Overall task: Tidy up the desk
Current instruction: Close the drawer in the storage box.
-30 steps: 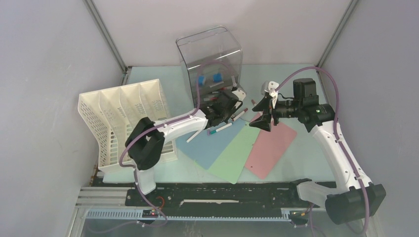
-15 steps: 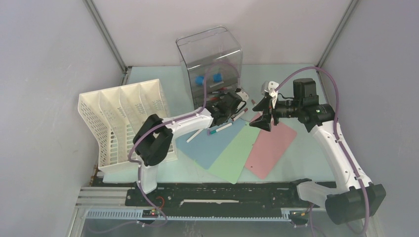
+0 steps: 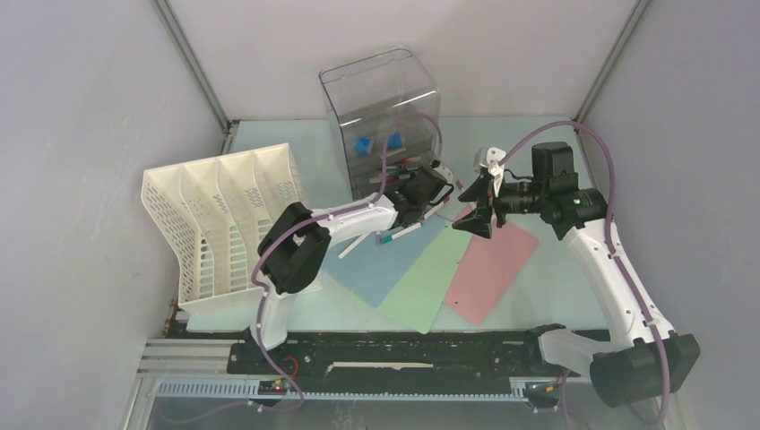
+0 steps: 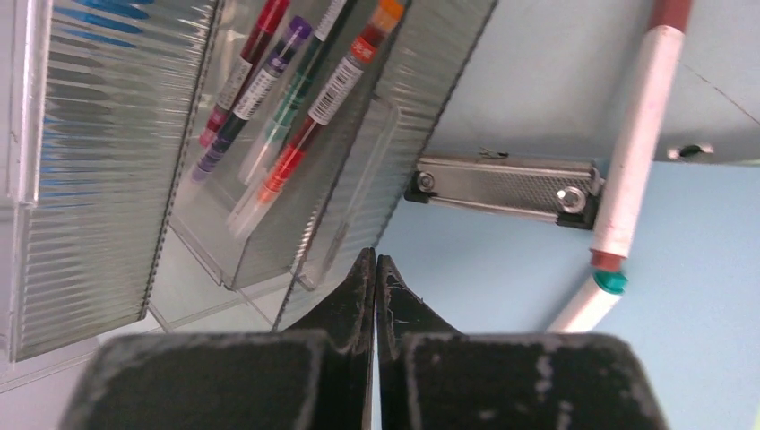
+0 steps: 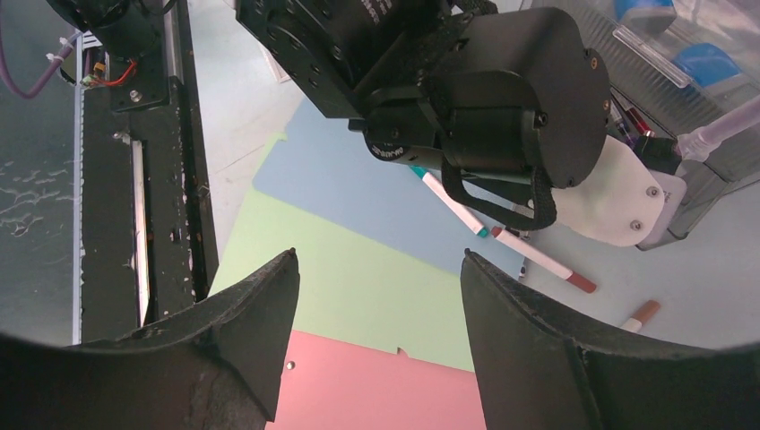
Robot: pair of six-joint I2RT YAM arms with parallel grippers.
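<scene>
The pale mint-green desk [image 3: 538, 143] holds three overlapping folders: blue [image 3: 372, 264], green [image 3: 426, 278] and pink [image 3: 493, 264]. My left gripper [image 3: 430, 190] is shut and empty, its tips [image 4: 375, 260] just at the front corner of the clear drawer box's open drawer [image 4: 269, 179], which holds several pens [image 4: 287, 107]. A white marker with a red cap [image 4: 638, 134] and one with a teal cap [image 4: 596, 296] lie beside it near a metal clip [image 4: 506, 184]. My right gripper [image 3: 473, 219] is open and empty, hovering over the green and pink folders [image 5: 376, 255].
The clear drawer box [image 3: 381, 103] stands at the back centre. A white slotted file rack [image 3: 224, 215] stands at the left. A small brown-capped marker [image 5: 643, 315] lies past the red-capped marker [image 5: 538, 258]. A black rail [image 3: 385, 354] runs along the front.
My left arm has reached further right and forward, bringing the shut gripper up to the drawer's front corner. The right arm has not moved.
</scene>
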